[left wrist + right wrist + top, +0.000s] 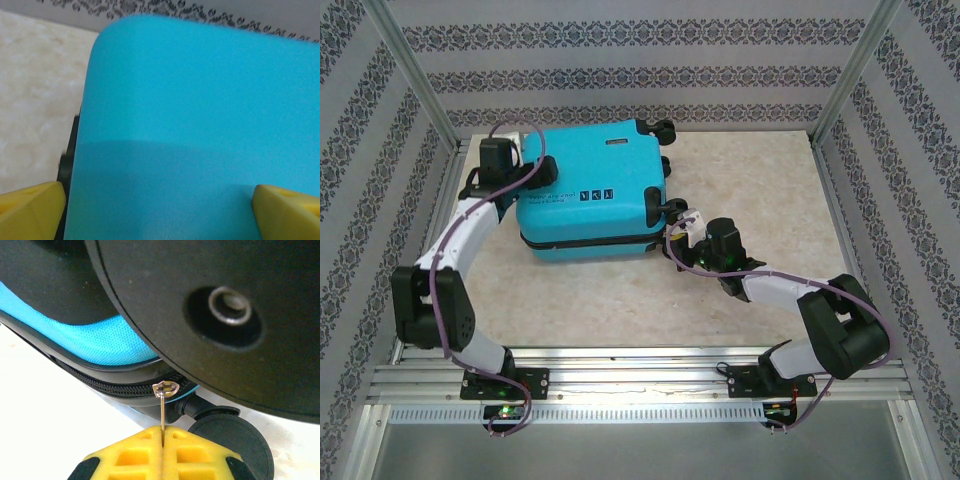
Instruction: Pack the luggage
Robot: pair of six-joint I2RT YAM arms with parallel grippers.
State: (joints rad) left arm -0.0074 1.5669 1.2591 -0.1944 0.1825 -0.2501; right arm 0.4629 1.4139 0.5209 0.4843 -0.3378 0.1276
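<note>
The luggage (590,195), a turquoise hard-shell suitcase, lies flat and closed on the table towards the back left. My left gripper (525,185) is at its left side. In the left wrist view the gripper (160,212) is open, its yellow fingertips (30,210) far apart, with the turquoise shell (190,110) spanning the gap. My right gripper (678,240) is at the front right corner by the wheels. In the right wrist view it (163,432) is shut on the thin metal zipper pull (165,390), which sticks out of the black zipper track (100,377).
Two black wheels are close to the right gripper: a large one (225,315) above and a smaller one (232,440) right beside the fingers. Bare beige tabletop (760,190) lies to the right of the suitcase and in front of it. Metal frame posts (415,75) and patterned walls enclose the table.
</note>
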